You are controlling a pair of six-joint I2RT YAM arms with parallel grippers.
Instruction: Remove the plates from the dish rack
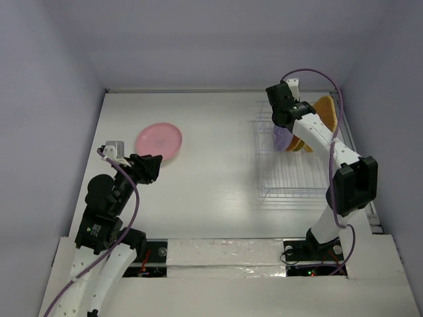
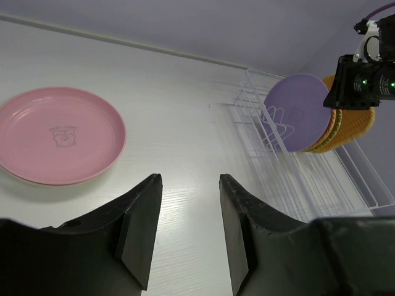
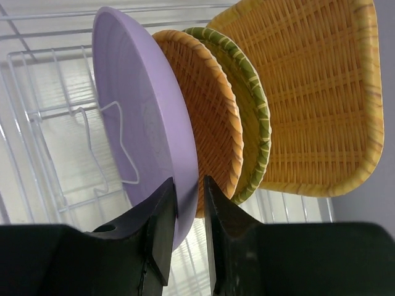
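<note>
The wire dish rack (image 1: 291, 179) stands at the right of the table. In its far end stand a lavender plate (image 3: 142, 111), an orange-brown round plate (image 3: 213, 117), a green-rimmed woven plate (image 3: 254, 117) and a squarish orange woven plate (image 3: 315, 92), all on edge. My right gripper (image 3: 188, 180) reaches down into the rack (image 3: 55, 111), one finger on each face of the lavender plate's (image 1: 281, 139) rim. A pink plate (image 1: 158, 140) lies flat on the table at the left. My left gripper (image 2: 190, 179) hovers open just near and left of the pink plate (image 2: 58, 135), holding nothing.
The rack's near half (image 2: 296, 185) holds only bare wire dividers. White walls close in the table at the back and both sides. The right arm's elbow (image 1: 353, 185) hangs over the rack's near right corner.
</note>
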